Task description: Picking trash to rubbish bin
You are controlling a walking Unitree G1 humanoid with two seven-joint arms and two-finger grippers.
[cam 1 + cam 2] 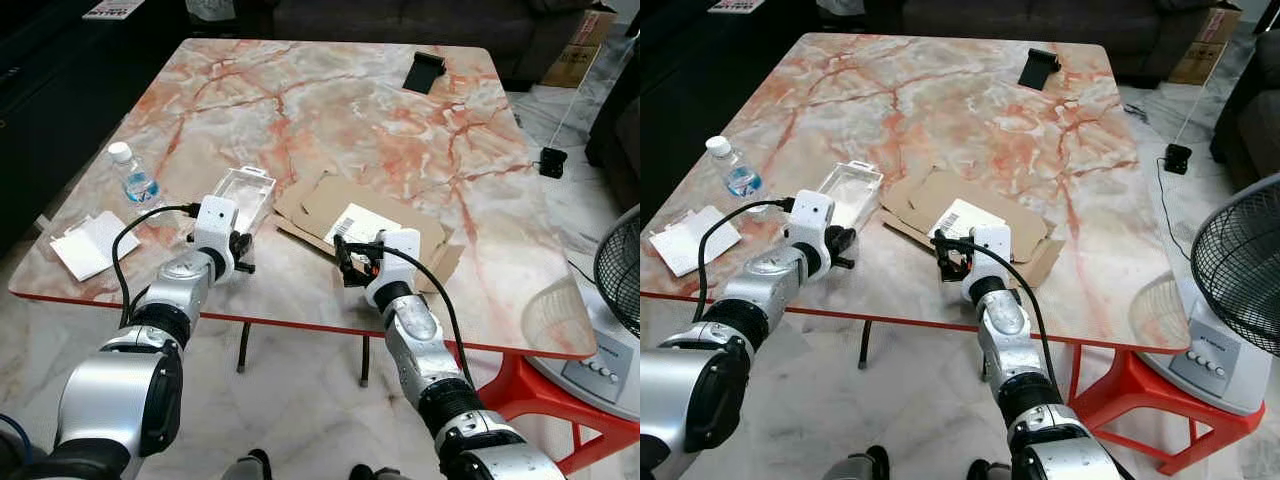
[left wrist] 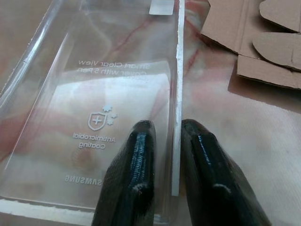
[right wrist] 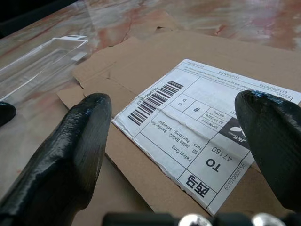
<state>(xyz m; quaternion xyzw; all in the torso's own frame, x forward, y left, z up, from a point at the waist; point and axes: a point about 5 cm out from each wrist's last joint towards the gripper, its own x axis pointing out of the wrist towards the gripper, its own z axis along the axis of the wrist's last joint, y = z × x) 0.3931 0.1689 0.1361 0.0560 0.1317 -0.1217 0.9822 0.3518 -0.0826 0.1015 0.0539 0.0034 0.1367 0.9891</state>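
A marble-patterned table point(image 1: 330, 110) stands on pale marble floor point(image 1: 300, 400) beside a fan point(image 1: 1240, 270).

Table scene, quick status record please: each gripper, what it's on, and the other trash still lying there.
left gripper: fingers nearly shut on the edge wall of the clear plastic case
right gripper: open, fingers straddling the shipping label on the flattened cardboard
water bottle: upright, near the table's left edge
white paper: flat, at the near left corner
black object: far side of the marble table
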